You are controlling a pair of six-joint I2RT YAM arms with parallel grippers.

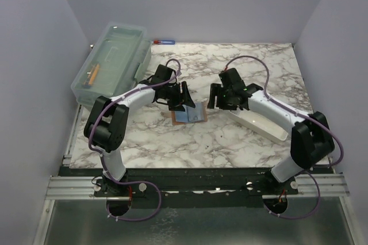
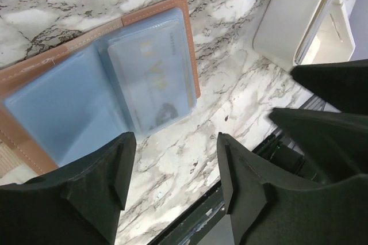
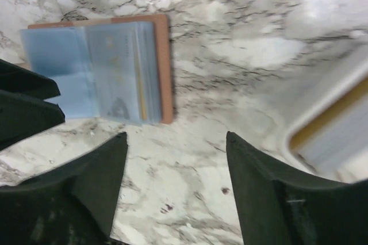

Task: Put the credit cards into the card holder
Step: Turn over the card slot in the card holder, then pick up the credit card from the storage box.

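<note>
Left wrist view: card holder (image 2: 103, 84) lies open, fingers (image 2: 98, 193) spread.

card holder (image 2: 150, 15) cropped left, tray (image 3: 330, 98) blurred

Card holder (image 1: 194, 114) is hemmed in from behind by left gripper (image 1: 184, 99) and right gripper (image 1: 217, 101), both spread wide. Open table (image 1: 190, 141) is seen on its near side. The right is blocked by white tray (image 1: 261, 123), the far left by clear box (image 1: 112, 61).
</note>
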